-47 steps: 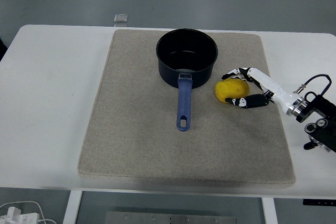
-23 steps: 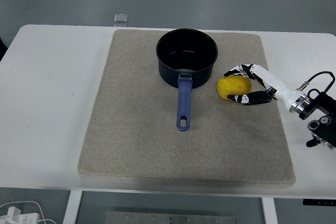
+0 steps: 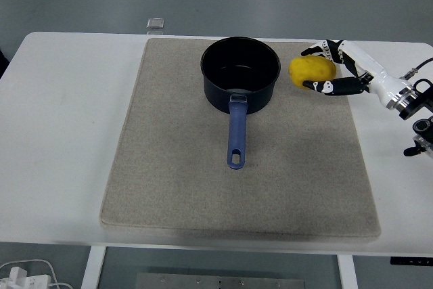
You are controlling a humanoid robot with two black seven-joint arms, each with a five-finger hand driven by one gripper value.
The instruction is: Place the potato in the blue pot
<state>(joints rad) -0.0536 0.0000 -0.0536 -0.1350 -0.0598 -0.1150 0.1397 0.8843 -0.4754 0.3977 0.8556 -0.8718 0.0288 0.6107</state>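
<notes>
The yellow potato (image 3: 312, 70) hangs above the mat, held in my right hand (image 3: 330, 67), whose fingers curl round its right side. It sits just to the right of the blue pot (image 3: 240, 74), level with the rim and apart from it. The dark blue pot stands upright at the mat's far middle, nothing inside it, its blue handle (image 3: 236, 137) pointing toward the near edge. The right arm (image 3: 406, 99) enters from the right edge. My left arm is out of view.
A beige mat (image 3: 169, 167) covers most of the white table (image 3: 61, 133). A small grey square object (image 3: 156, 24) lies beyond the table's far edge.
My right hand has lifted the potato off the mat and carried it up and toward the far side, beside the pot's rim. The pot has not moved.
</notes>
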